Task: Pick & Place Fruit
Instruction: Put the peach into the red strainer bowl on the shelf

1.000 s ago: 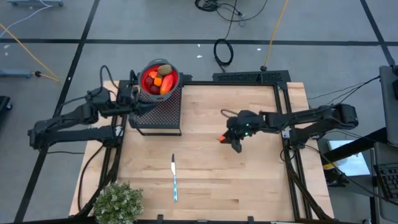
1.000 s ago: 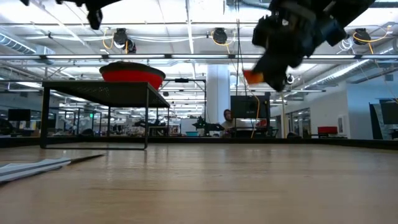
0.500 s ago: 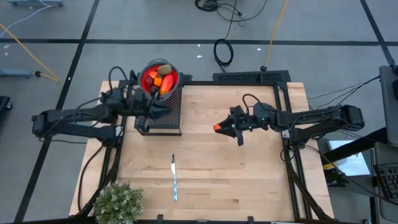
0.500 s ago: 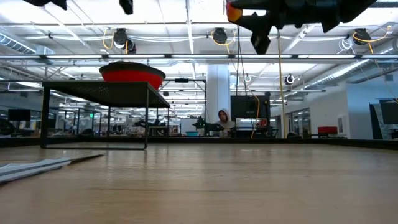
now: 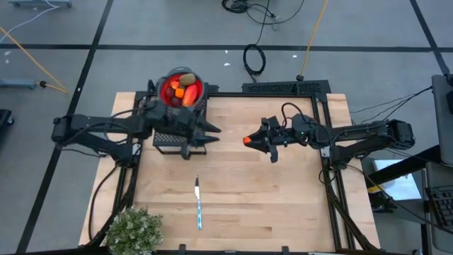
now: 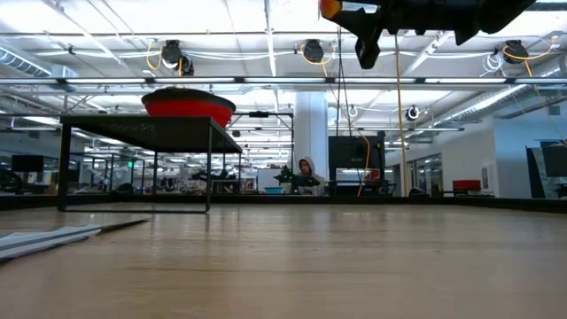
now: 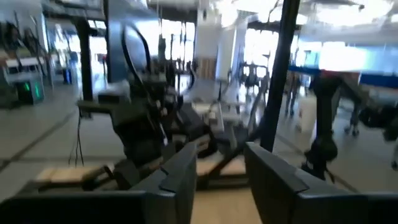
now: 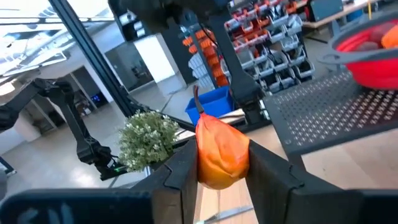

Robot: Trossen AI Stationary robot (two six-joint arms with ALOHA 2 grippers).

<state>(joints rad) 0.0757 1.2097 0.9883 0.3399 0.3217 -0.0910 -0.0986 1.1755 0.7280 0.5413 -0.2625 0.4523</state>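
Nearest the front edge of the table (image 5: 283,212) stood a bushy green plant (image 5: 133,230) at the left corner, and a little farther in lay a slim knife (image 5: 199,202), flat on the wood and pointing front to back. Past the knife, above the middle of the table, the right gripper (image 5: 263,144) was raised clear of the surface with its fingers pointing toward the left arm, closed on an elongated red-orange fruit (image 5: 248,141) whose orange end stuck out beyond the fingertips. In the right wrist view that fruit (image 8: 219,151) sat squeezed between the two dark fingers (image 8: 273,171), stem upward, and in the low view the right gripper (image 6: 365,40) hung high above the table with the orange tip (image 6: 330,8) just showing beside it. Level with it, to the left, the left gripper (image 5: 210,131) hovered just past the edge of a dark perforated stand (image 5: 185,127), its fingers parted and holding nothing; the left wrist view showed the two fingers (image 7: 280,180) with an empty gap between them. The two grippers faced one another, apart. Farthest back, on the rear of the stand, sat a red bowl (image 5: 199,91) holding the rest of the fruit (image 5: 182,91), orange, red and brown-green pieces heaped together. In the low view the bowl (image 6: 188,105) rested on top of the stand (image 6: 142,130), and a person (image 6: 306,174) sat in the room beyond the table.
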